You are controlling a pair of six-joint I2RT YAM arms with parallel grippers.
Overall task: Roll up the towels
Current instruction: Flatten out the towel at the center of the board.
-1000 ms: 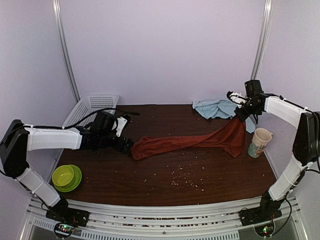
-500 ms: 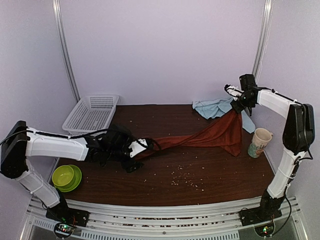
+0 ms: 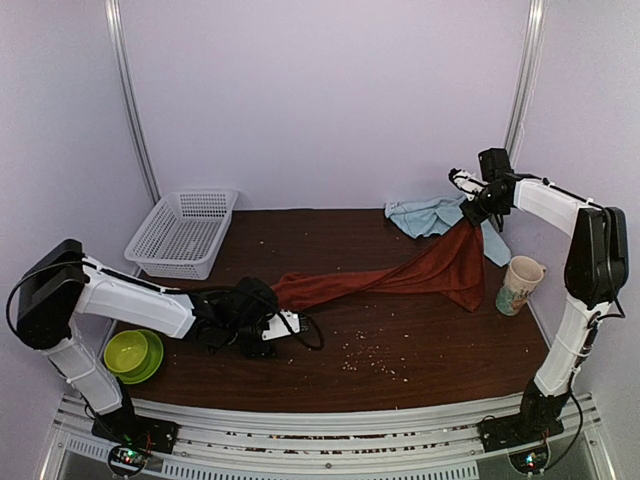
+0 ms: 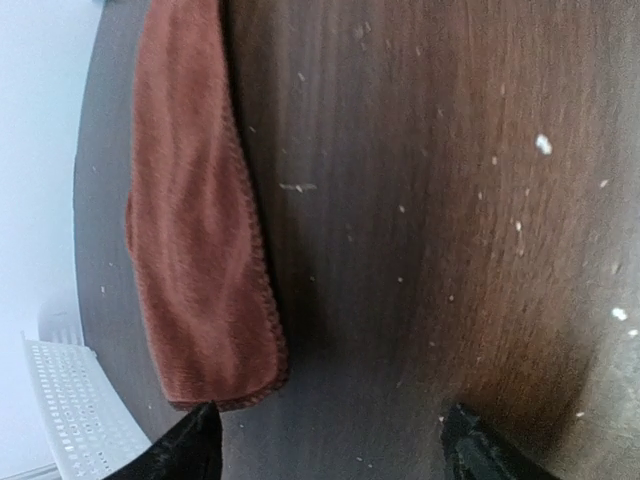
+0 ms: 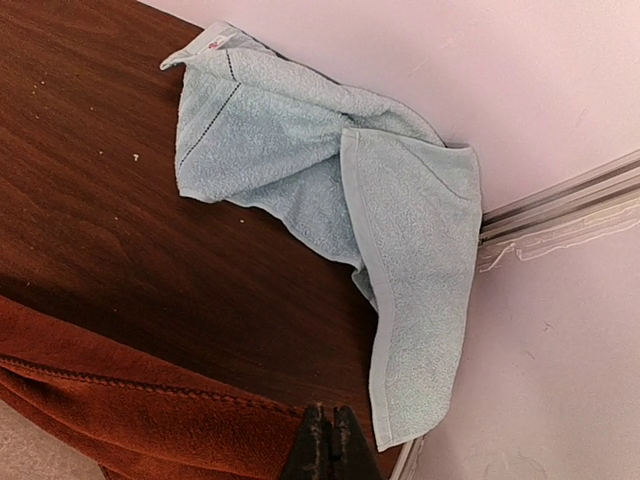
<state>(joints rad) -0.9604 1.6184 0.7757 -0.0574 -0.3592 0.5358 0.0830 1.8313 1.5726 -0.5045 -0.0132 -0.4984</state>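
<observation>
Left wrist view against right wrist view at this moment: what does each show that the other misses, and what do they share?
Only the left wrist view shows the white basket and the left gripper, jaws open, with the loose end of the rust-red towel lying flat by one fingertip. Only the right wrist view shows the light-blue towel, crumpled at a corner of the table and drooping over its edge, and the right gripper shut on the rust-red towel's other end. Both show the rust-red towel and the dark table.

Crumpled pale-blue towel (image 5: 330, 190) at table (image 5: 120, 250) corner; end effector (image 5: 328, 440) pinched on rust-red towel (image 5: 130, 400).
</observation>
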